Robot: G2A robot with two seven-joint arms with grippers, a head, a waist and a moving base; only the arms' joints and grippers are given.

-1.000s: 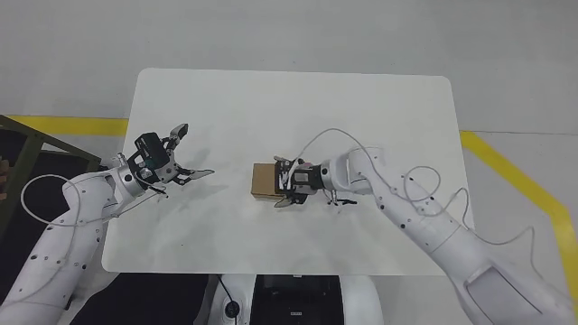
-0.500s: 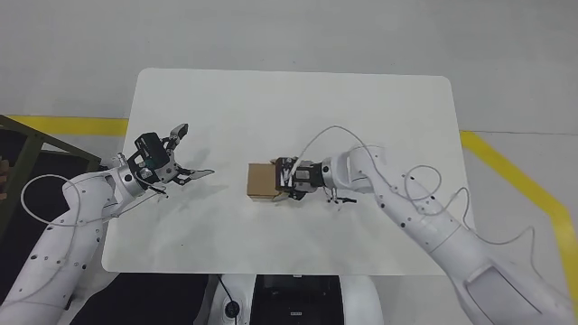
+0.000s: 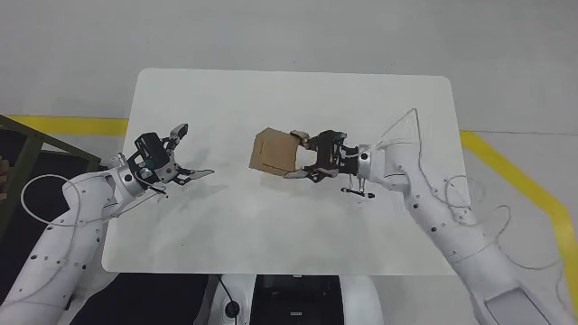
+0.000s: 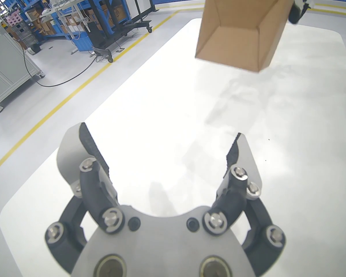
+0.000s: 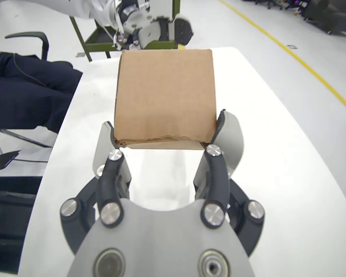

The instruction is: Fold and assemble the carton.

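While aloft, carton (image 3: pixel 274 151) over white table (image 3: pixel 379 108)

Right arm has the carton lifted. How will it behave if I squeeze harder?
Probably light: the carton looks empty through its open end. Likely to buckle, since the right gripper clamps unsupported thin walls, and the near edge already looks crumpled.

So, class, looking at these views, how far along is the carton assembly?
Done: the carton is squared into a box, and its far end looks closed. In hand: the right gripper clamps it off the table, tilted. To do: the open end facing the open, empty left gripper is not yet closed.
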